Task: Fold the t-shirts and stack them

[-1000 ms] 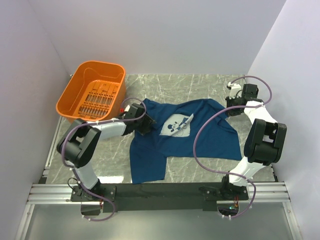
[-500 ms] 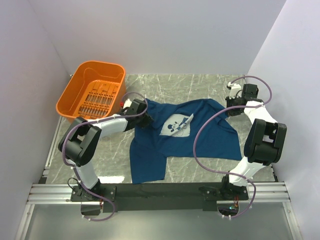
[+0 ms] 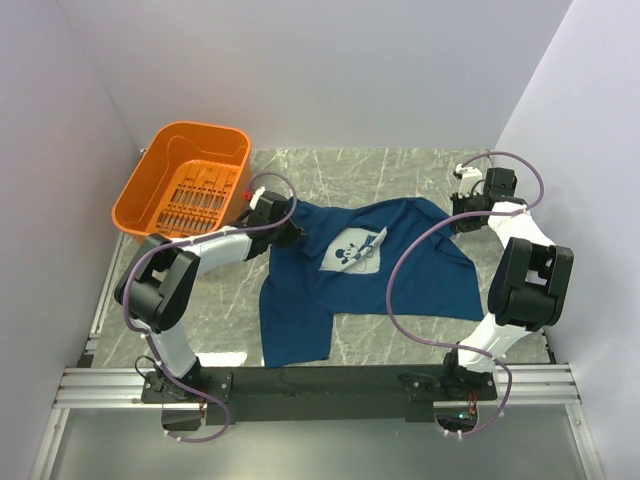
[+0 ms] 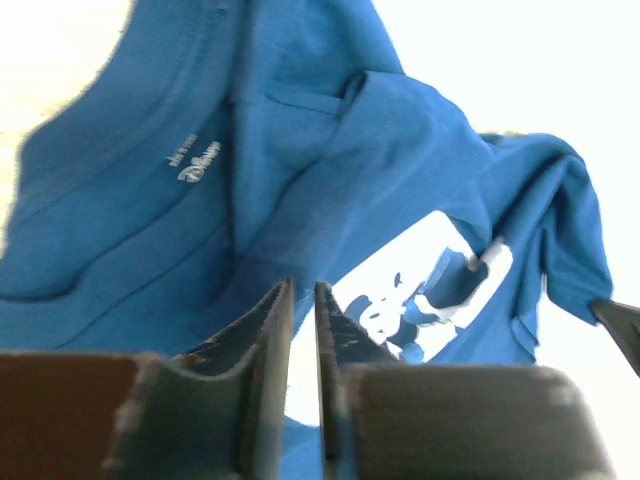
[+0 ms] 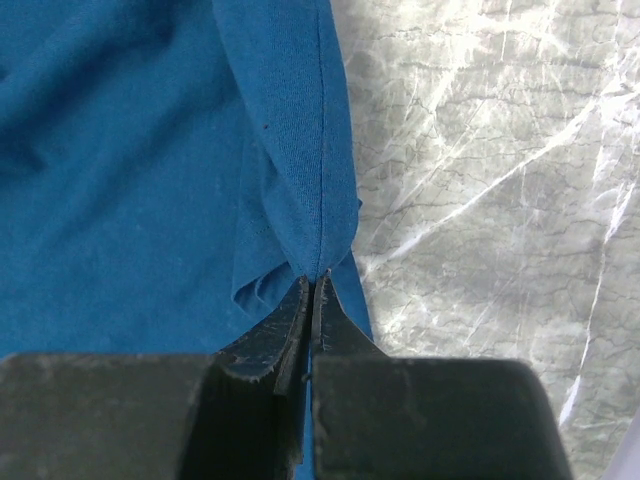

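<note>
A dark blue t-shirt with a pale mouse print lies spread and rumpled on the marble table. My left gripper sits at the shirt's far left corner by the collar. In the left wrist view its jaws stand a narrow slit apart over the t-shirt, with the print beyond; I cannot see cloth clamped between them. At the far right corner my right gripper is shut, and its tips pinch a folded edge of the t-shirt.
An orange plastic basket stands at the far left, close behind the left gripper. Bare marble table lies beyond the shirt and to its right. White walls enclose three sides. A metal rail carries the arm bases.
My left gripper has slid toward the far side along the shirt's left edge to the collar corner, and its jaws have narrowed. The right arm has not moved.
</note>
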You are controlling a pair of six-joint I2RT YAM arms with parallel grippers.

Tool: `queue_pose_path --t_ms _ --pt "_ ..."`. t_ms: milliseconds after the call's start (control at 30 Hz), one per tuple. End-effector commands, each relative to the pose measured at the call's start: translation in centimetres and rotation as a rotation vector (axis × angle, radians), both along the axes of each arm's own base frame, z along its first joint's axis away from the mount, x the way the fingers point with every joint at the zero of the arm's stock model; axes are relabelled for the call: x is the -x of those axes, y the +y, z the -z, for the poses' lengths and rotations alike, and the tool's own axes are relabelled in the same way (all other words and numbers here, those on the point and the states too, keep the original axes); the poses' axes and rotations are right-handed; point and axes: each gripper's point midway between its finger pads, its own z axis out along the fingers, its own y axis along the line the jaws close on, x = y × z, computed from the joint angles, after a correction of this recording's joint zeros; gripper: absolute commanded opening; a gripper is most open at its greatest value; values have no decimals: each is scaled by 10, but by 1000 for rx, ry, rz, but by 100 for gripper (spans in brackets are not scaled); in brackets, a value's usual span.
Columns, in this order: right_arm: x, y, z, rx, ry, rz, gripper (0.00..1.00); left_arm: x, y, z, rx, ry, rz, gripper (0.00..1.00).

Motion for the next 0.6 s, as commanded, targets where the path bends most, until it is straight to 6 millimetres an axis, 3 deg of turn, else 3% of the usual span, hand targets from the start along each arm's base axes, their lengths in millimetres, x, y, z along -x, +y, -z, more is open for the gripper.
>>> queue_pose_path --t_ms 0,300,467,567 --pt "-7 -2 -22 -10 -62 3 0 -1 -10 -13 48 -52 75 22" --pt "-9 -3 -23 -9 -64 8 0 21 17 -6 43 24 -18 55" --pt "-10 -2 -22 -22 -61 10 0 38 16 -3 123 83 -52 59" --pt "-11 0 -24 -32 -61 10 0 39 9 2 155 109 -44 59"
